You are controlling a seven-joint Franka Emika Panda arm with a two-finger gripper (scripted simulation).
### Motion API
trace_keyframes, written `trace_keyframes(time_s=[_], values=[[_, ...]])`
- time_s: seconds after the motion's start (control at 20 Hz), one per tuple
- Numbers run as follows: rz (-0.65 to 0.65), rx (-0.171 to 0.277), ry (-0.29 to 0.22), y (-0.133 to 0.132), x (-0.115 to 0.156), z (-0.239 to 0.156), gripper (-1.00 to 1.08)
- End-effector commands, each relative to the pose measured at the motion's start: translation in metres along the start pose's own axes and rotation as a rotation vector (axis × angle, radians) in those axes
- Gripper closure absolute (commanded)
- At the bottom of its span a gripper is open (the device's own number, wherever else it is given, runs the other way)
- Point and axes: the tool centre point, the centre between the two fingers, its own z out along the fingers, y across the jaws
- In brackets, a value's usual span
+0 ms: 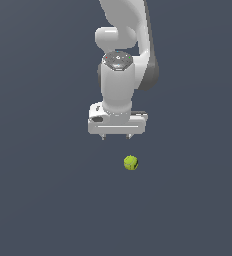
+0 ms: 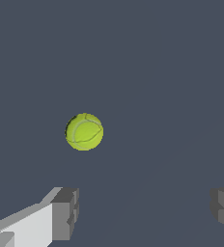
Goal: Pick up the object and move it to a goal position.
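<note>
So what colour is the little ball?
The tennis ball is yellow-green with faint darker seam lines, clearest in the wrist view.

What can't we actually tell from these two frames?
- Goal position: no marker in either view.
- Arm: cut off by the exterior view's top edge; base unseen.
- Gripper fingers: tiny stubs in the exterior view; wrist view's edges crop both fingers.
- Ball: the plain dark background gives no cue to its height or support.
</note>
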Motion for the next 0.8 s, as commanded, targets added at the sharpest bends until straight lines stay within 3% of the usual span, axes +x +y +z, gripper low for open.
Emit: trace_keyframes(time_s=[0.0, 0.35, 0.75], values=[[0.001, 0.0, 0.001, 0.0, 0.0, 0.0, -0.92], [-0.024, -0.001, -0.002, -0.003, 0.002, 0.004, -0.92], [-0.162, 0.0, -0.019, -0.02, 0.014, 0.029, -0.92]])
